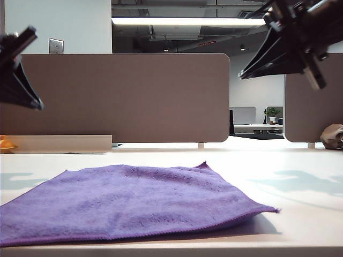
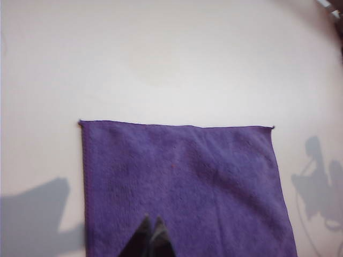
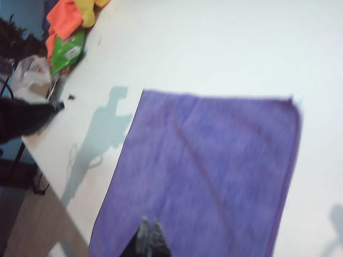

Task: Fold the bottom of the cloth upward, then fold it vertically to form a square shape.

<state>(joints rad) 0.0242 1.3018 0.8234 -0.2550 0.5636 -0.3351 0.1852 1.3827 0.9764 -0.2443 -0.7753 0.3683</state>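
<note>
1. While the table point(image 1: 300, 225) runs past every frame, its far edge meets grey partitions point(image 1: 123, 96).
2. Flat near the table's front edge lies the cloth point(image 1: 128, 201), its left part cut off in the exterior view and its near hem hidden in both wrist views.
3. High above it, the left gripper point(image 2: 151, 229) and the right gripper point(image 3: 148, 231) hang with tips pressed together, holding nothing; the right wrist view is blurred.
4. At the table's far right edge sits a brownish lump point(image 1: 332, 135), hard to identify.
</note>
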